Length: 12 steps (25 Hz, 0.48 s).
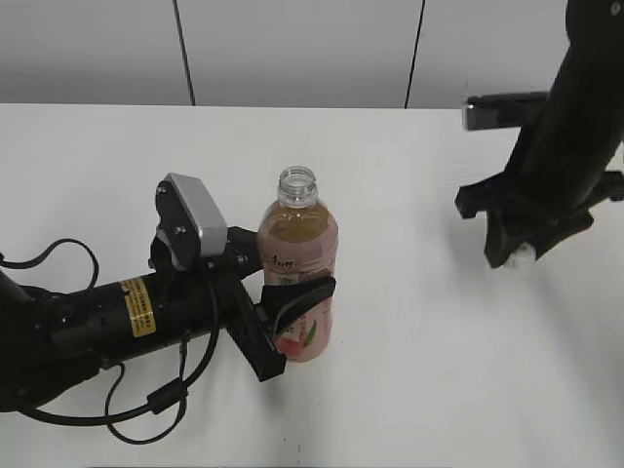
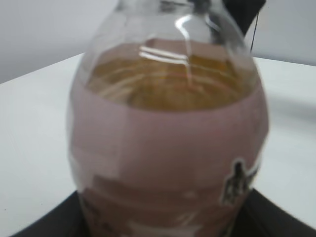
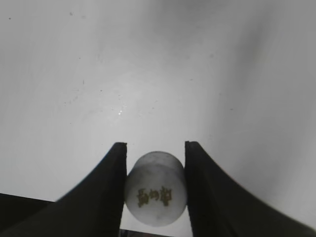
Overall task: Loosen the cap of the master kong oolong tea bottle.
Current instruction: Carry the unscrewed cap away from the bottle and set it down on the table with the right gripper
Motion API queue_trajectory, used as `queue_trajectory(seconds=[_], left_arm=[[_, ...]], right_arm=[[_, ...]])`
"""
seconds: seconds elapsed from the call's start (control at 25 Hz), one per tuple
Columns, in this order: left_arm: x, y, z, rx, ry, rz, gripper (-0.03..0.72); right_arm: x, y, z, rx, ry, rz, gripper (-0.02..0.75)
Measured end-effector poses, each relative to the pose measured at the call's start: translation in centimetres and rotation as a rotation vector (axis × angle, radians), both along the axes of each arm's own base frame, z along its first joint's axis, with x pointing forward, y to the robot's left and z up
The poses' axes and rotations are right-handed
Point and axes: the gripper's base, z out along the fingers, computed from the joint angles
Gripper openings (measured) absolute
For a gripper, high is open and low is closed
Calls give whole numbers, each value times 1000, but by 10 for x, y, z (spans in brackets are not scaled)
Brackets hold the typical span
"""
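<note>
The master kong oolong tea bottle [image 1: 298,278] stands upright on the white table with its neck open and no cap on it. My left gripper [image 1: 283,317] is shut on its lower body; the bottle fills the left wrist view [image 2: 168,148]. My right gripper [image 1: 517,255] is over the table at the right, apart from the bottle. It is shut on the cap [image 3: 156,188], small, white, with a dark logo on top, held between both fingers [image 3: 156,185] well above the table. A bit of the white cap shows in the exterior view [image 1: 524,256].
The white table [image 1: 429,370] runs to a far edge against a grey panelled wall [image 1: 292,49]. Black cables [image 1: 146,405] lie by the left arm at the front left.
</note>
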Motion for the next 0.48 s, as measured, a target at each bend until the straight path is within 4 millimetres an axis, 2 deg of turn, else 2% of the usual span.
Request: queue_trajectory(seconds=[0.16,0.48], left_arm=[[0,0,0,0,0,1,374],[0,0,0,-1,0,4,374]], right_arm=[[-9,2,-34,68,-23,-56,277],[-5,5,-73,73,6,-89,278]])
